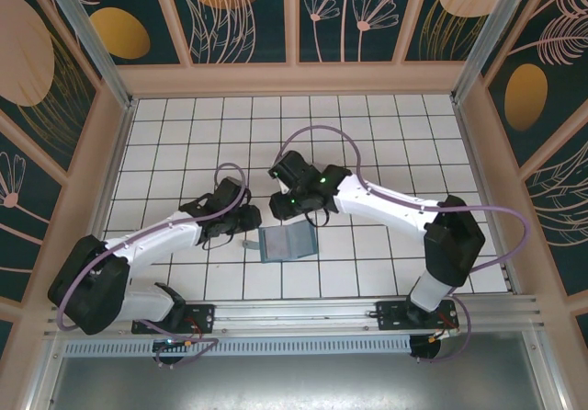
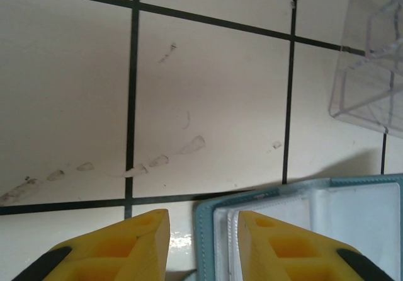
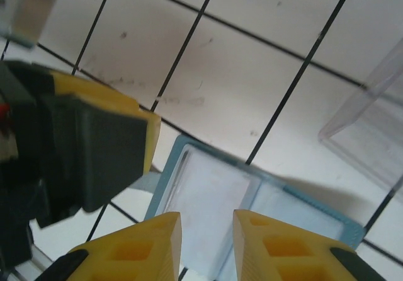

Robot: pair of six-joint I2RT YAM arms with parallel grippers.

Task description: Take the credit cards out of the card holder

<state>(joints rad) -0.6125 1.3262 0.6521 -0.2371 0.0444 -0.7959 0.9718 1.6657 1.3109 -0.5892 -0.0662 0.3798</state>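
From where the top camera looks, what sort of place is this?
Probably a robot test cell: a left arm and a right arm bolted to a metal rail, a white gridded table, and leaf-patterned panels walling it in.

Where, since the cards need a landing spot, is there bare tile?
The table is bare along its far edge and both side edges. Crowded mid-table: left gripper and right gripper meet at the card holder, clear tray close by.

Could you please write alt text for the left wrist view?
The left gripper, jaws slightly apart, hangs over an edge of the open teal card holder on the white tiled table. A clear plastic tray sits upper right.
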